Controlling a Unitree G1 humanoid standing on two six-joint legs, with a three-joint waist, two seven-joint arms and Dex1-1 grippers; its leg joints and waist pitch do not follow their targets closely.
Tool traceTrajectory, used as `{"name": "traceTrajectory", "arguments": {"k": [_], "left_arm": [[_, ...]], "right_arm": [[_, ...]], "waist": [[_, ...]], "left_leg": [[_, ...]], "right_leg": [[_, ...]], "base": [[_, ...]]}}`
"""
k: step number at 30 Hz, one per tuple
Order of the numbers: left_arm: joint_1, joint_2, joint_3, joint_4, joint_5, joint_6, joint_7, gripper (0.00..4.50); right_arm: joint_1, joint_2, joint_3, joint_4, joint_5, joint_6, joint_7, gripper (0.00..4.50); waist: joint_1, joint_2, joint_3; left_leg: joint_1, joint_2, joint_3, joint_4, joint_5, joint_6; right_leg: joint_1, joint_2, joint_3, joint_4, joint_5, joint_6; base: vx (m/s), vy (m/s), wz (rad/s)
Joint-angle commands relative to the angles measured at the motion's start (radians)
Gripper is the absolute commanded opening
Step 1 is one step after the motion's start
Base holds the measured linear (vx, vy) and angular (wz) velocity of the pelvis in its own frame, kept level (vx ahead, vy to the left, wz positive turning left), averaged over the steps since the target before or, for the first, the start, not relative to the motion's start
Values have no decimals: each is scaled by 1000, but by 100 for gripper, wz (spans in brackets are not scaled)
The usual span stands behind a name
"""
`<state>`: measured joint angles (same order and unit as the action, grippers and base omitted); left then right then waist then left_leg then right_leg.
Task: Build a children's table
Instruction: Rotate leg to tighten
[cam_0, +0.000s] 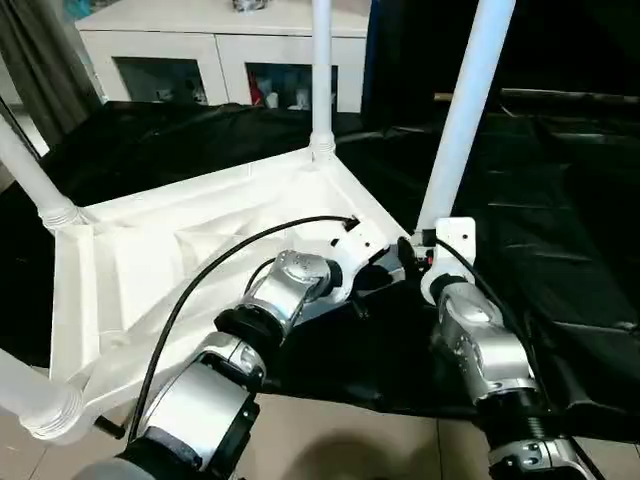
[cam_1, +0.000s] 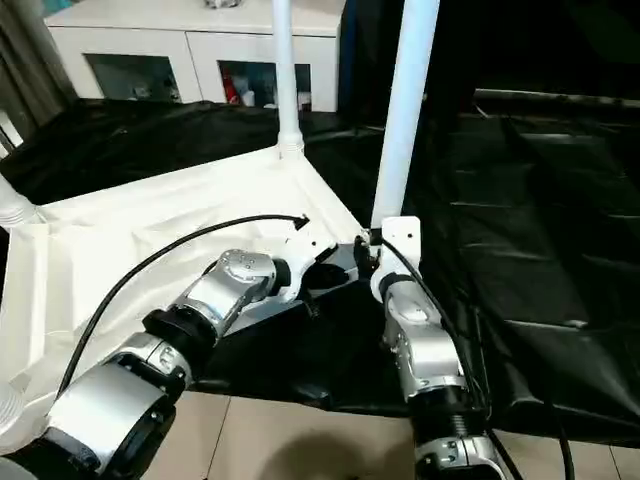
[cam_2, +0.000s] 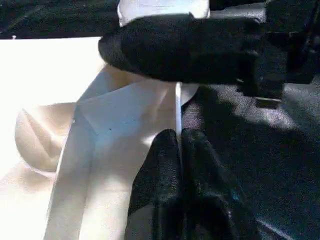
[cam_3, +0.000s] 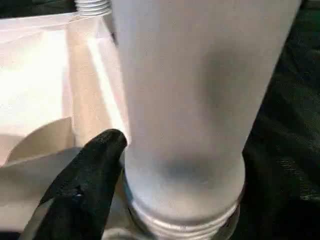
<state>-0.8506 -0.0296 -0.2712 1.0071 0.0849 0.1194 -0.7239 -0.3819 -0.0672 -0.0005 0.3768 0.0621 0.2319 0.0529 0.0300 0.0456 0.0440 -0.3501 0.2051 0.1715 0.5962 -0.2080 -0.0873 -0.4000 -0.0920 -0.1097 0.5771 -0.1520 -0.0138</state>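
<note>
Table top (cam_0: 150, 270): lying upside down on the black sheet (cam_0: 560, 200), filling the centre-left of the frame, ribbed underside facing up so the corner sockets are reachable.
Fitted legs: one leg (cam_0: 321, 70) is standing upright at the far corner, upper centre; another (cam_0: 25, 165) is rising at the left edge; a third (cam_0: 25, 395) is showing at lower left.
Fourth leg (cam_0: 465, 110): standing almost upright at the near right corner, its threaded base (cam_3: 185, 220) sitting at the socket, apparently being seated.
Right tool (cam_0: 425, 250): jaws standing apart around the base of that leg, one black finger (cam_3: 85, 175) lying beside the tube; whether it is clamping or only bracketing, I cannot tell.
Left tool (cam_2: 181, 165): closed, fingers pressed together, tips pinching the table top's thin white rim, probably steadying the top.
Background: white glass-door cabinet (cam_0: 200, 60) standing at upper left, not involved.
Stage, as judged: last leg is going in.
</note>
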Motion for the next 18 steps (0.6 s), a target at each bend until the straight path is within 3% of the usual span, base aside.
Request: {"name": "traceTrajectory", "arguments": {"k": [1, 5, 9, 10, 12, 18], "left_arm": [[-9, 1, -2, 16, 9, -17, -10, 0], [27, 63, -24, -18, 11, -72, -136, 0], [52, 102, -30, -42, 2, -96, -212, 0], [78, 132, -40, -79, -15, -135, -303, 0], [120, 168, -48, -150, -56, -159, -432, 0], [163, 250, -67, -247, -84, -129, -580, 0]], "right_arm": [[9, 17, 63, -22, 4, 11, 54, 380], [48, -96, 100, -148, 6, 88, 201, 383], [81, -156, 100, -216, 46, 114, 289, 383], [106, -207, 116, -262, 64, 126, 372, 383], [137, -271, 146, -314, 86, 137, 486, 383], [170, -353, 161, -366, 121, 152, 611, 383]], "waist": [[2, -15, -64], [5, -16, -64], [7, -14, -64], [9, -10, -64], [13, -13, -61], [14, -8, -60]], "left_leg": [[-8, 9, -1, -68, -147, 92], [-11, 10, -3, -67, -128, 109], [-10, 13, -2, -67, -138, 115], [-7, 14, -2, -68, -145, 114], [-9, 20, -3, -70, -161, 125], [-4, 22, -1, -71, -176, 99]], "right_leg": [[61, -52, 43, -78, -324, -163], [68, -50, 44, -73, -284, -166], [65, -52, 46, -72, -281, -182], [63, -53, 46, -73, -282, -186], [67, -55, 51, -72, -277, -190], [58, -56, 51, -70, -299, -197]], "base": [[0, 0, 0], [0, 0, 0], [0, 0, 0], [0, 0, 0], [0, 0, 0], [0, 0, 0]]}}
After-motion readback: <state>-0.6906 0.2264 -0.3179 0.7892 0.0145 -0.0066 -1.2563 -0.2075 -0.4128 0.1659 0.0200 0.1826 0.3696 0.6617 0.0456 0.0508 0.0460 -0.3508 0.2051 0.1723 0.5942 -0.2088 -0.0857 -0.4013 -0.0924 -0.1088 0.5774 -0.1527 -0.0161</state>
